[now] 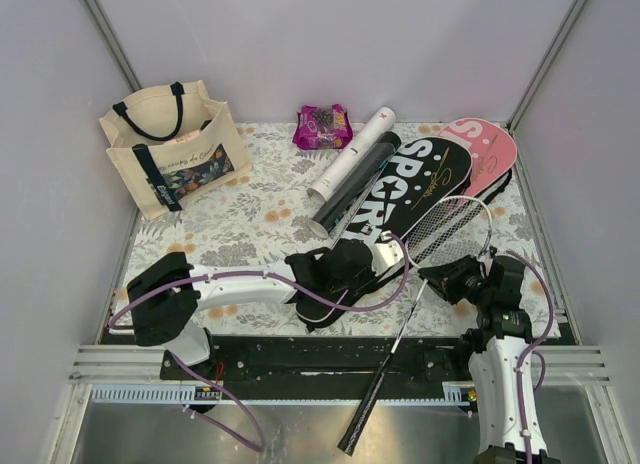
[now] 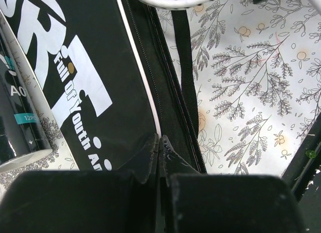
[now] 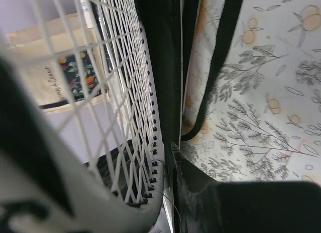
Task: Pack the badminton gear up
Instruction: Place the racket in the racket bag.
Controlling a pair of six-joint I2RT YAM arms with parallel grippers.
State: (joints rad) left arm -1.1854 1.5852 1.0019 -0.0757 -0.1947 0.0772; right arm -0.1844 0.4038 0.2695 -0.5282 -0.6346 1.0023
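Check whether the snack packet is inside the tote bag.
No: the snack packet lies on the table, well apart from the tote bag.

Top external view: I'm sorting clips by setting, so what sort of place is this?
Probably a robot test cell, not a court or home. Plain pale walls box in a floral-clothed table, and the left arm and right arm are bolted to a metal rail at its near edge.
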